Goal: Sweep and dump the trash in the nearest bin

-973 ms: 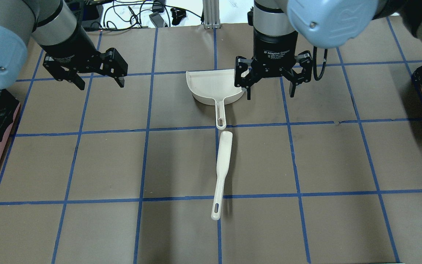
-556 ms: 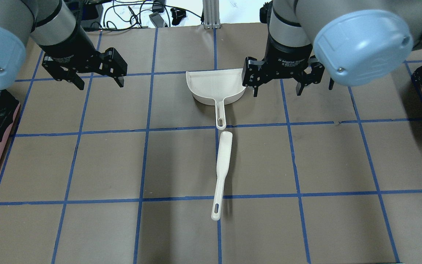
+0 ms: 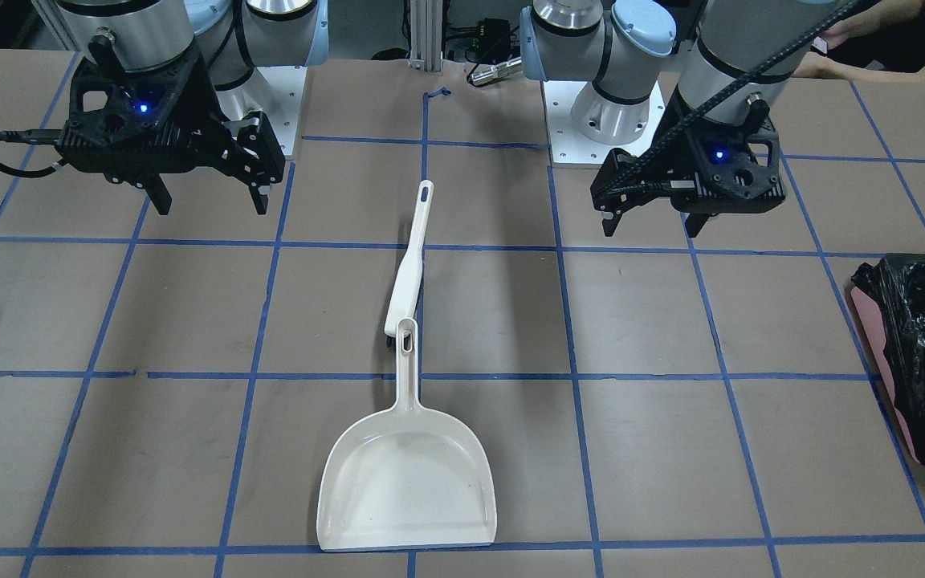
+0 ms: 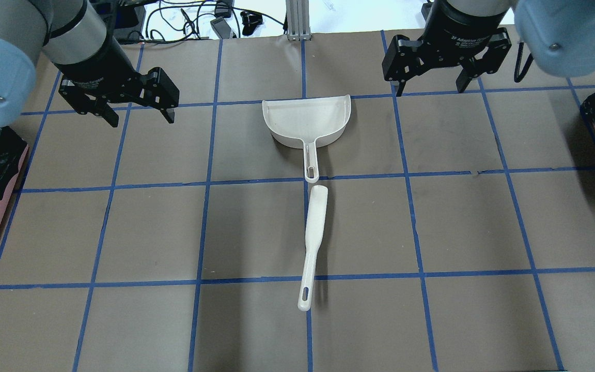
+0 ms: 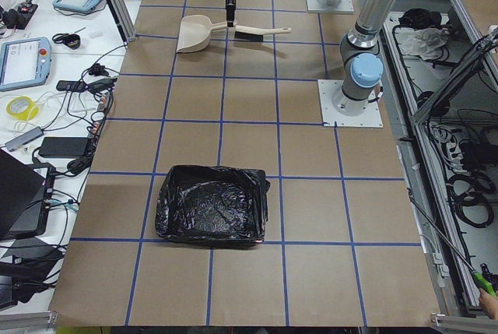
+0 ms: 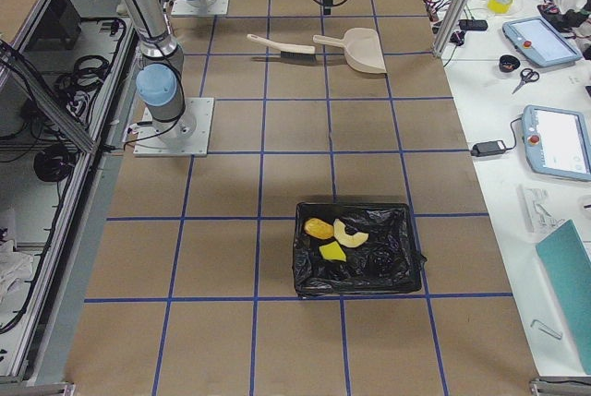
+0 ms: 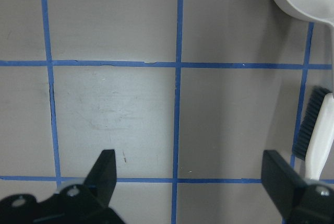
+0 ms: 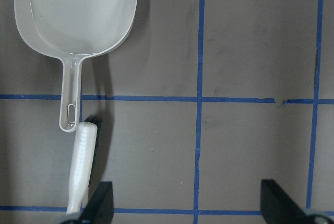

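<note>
We saw the brown, blue-gridded table (image 4: 122,227) fill the overhead view. The bin (image 6: 388,269), lined in black (seen best from the right-side camera), sat at the lower centre of that frame. Both claws hung above the table, spread wide and holding nothing: the left claw (image 4: 142,119) at the overhead frame's upper left, the right claw (image 4: 430,89) at its upper right. The white dustpan (image 4: 305,121) lay at upper centre, its handle tip just beside the brush (image 4: 314,232) below it. The trash (image 6: 346,234) lay inside the bin.
</note>
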